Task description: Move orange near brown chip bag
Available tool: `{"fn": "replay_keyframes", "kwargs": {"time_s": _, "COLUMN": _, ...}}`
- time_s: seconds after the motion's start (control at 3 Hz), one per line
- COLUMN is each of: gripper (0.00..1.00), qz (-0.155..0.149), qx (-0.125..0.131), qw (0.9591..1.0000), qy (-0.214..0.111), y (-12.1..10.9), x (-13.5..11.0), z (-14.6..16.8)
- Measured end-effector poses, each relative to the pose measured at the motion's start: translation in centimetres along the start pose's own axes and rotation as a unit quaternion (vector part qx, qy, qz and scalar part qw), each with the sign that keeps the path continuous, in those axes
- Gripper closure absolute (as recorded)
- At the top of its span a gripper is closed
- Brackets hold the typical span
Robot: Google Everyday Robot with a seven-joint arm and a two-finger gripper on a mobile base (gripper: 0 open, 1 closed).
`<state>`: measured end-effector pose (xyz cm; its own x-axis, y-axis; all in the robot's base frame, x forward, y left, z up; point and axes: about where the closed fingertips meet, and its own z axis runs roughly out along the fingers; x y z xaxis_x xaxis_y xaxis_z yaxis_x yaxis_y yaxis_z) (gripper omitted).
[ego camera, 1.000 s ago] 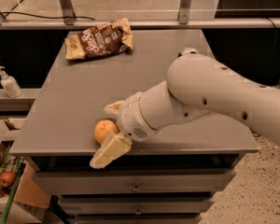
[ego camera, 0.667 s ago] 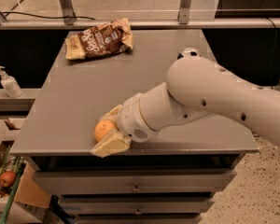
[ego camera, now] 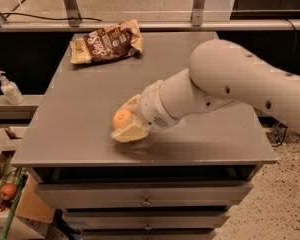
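Clasping front-edge orange (ego camera: 121,117): gripper (ego camera: 123,122) (bag (ego camera: 106,45) crosswise)

One high camera looks down across the table (ego camera: 90,79); gripper (ego camera: 123,120) fingers (ego camera: 129,133) hold orange (ego camera: 120,117) mid-left.

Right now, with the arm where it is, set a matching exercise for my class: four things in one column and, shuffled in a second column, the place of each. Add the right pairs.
Things
1. orange
2. brown chip bag
3. white pump bottle
4. reddish fruit

Places
A. on the ledge left of the table
B. at the table's far left corner
C. low down, left of the drawers
D. between the fingers of the gripper, over the table's front left part

Pairs: 1-D, 2-B, 3-A, 4-C
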<state>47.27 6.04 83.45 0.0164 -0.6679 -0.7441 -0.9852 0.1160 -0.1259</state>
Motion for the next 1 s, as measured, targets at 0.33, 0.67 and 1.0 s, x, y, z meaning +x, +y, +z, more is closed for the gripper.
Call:
{"fn": "replay_keyframes", "kwargs": {"time_s": 0.33, "gripper": 1.00, "qz": -0.007, "qx": 0.040, "qw": 0.9991, "qy": 0.010, "y": -5.17, "x": -0.14, "z": -2.51}}
{"fn": "replay_keyframes", "kwargs": {"time_s": 0.67, "gripper": 1.00, "qz": -0.013, "qx": 0.053, "qw": 0.9985, "qy": 0.007, "y": -6.06, "x": -0.86, "z": -3.45}}
{"fn": "replay_keyframes", "kwargs": {"time_s": 1.0, "gripper": 1.00, "qz": -0.013, "qx": 0.053, "qw": 0.9985, "qy": 0.007, "y": -6.06, "x": -0.86, "z": -3.45}}
